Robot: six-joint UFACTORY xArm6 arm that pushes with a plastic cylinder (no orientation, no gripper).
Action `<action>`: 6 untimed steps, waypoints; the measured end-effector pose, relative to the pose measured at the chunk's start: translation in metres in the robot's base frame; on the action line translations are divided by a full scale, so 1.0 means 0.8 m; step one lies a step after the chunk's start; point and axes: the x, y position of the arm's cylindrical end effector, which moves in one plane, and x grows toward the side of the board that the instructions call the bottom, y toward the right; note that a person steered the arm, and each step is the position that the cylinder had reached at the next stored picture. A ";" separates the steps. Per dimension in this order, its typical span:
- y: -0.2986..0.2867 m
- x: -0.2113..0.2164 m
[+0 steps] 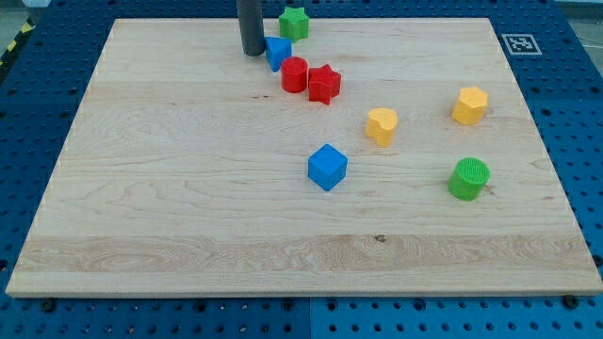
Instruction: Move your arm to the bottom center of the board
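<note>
Near the view's top of the bench (170, 188), our tool's tip (252, 53) rests just left of a blue triangular block (278, 52). The rod, cut off above, has no jaws. The bottom centre lies far below.

No words, numbers or brand names can be read anywhere. The only sign is a small black-and-white square marker (517, 43), a fiducial tag with a blocky pattern, stuck flat on the blue bench just outside the wooden board's corner toward the view's top right. Its pattern is too small to decode. At the view's top left edge, beside the blue perforated bench (38, 56), a short strip of yellow-and-black hazard striping (13, 45) shows; it carries no lettering. The blocks bear no labels or markings.
</note>
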 end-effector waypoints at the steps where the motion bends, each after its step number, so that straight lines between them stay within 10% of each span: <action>1: 0.008 0.023; 6: 0.018 0.186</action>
